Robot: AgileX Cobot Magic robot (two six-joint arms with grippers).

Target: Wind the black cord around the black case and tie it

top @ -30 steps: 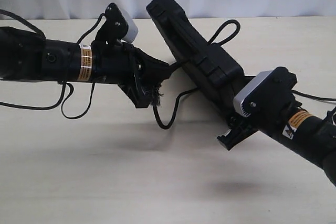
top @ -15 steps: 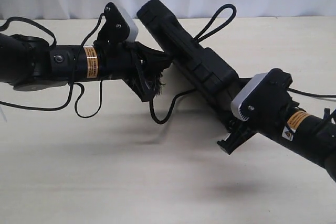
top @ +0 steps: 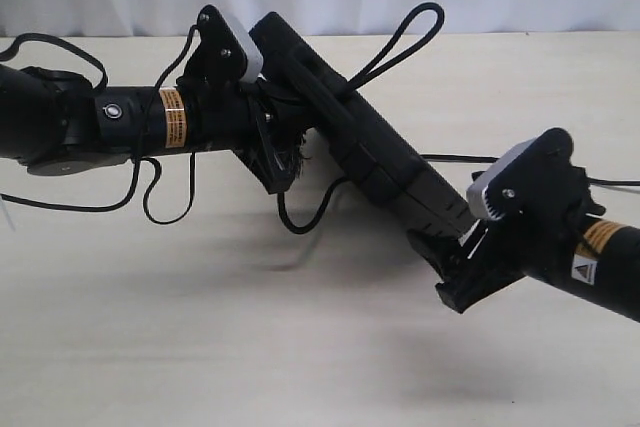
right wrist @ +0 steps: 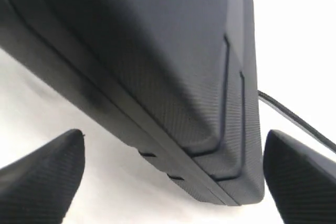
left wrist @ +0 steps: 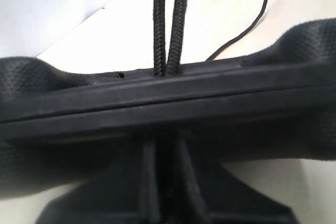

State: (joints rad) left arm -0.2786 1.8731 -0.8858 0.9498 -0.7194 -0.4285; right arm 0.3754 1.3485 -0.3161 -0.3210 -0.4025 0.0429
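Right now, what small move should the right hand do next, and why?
Probably close the right gripper on the black case: its jaws stand open either side of the lower end, touching nothing, while the left gripper pinches the black cord, not yet wrapped.

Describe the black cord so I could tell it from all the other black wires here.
Above the pale table, a flat black case slants across the middle. From its upper edge a black cord rises in a narrow loop. It is thick and braided, unlike the thin smooth wires nearby.
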